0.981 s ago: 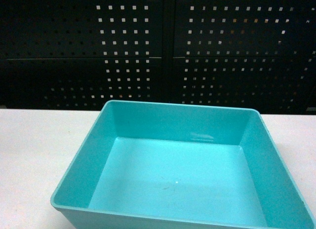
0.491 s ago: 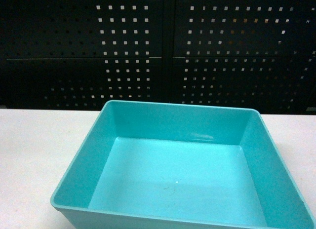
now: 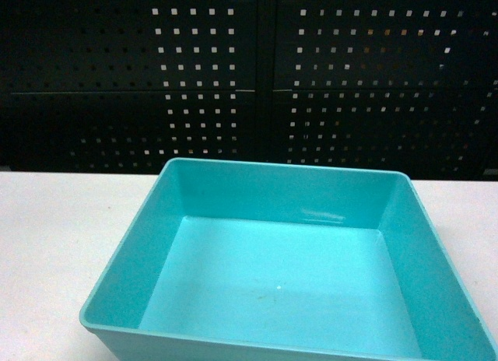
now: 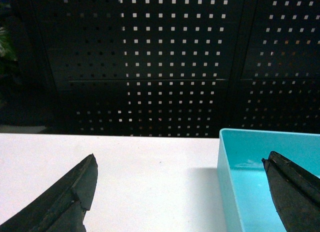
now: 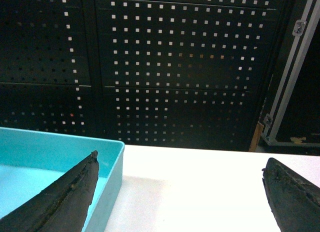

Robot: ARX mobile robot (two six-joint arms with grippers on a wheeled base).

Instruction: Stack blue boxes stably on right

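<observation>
A: One turquoise tub [image 3: 284, 279] in sight, no second blue box visible. It sits upright on the white surface [image 3: 54, 244], mouth up, sloped walls, flat rim. In the head view it fills the lower middle and runs off the bottom edge and the lower right corner. Inside shows only bare floor with a small pale speck near the centre.

B: Noted. Claws?

A: Left claw [image 4: 182, 192]: both fingers spread wide, nothing between them but air. In the left wrist view the tub's left wall falls between the two fingertips; the right finger [image 4: 295, 192] appears over the tub's interior, the left finger [image 4: 70, 197] over bare surface. I cannot tell whether either one touches anything.

B: And the right?

A: Right claw [image 5: 180, 192]: likewise wide apart, holding nothing. In the right wrist view its left finger [image 5: 65, 197] appears over the tub's right corner [image 5: 107, 157], its right finger [image 5: 295, 194] over open surface beside the tub. Contact cannot be judged here either. Neither claw shows in the head view.

B: Surroundings?

A: Black perforated panel [image 3: 249, 73] behind the surface, spanning the whole back. In the right wrist view a metal-edged frame [image 5: 285, 87] stands at the far right, past the panel.
</observation>
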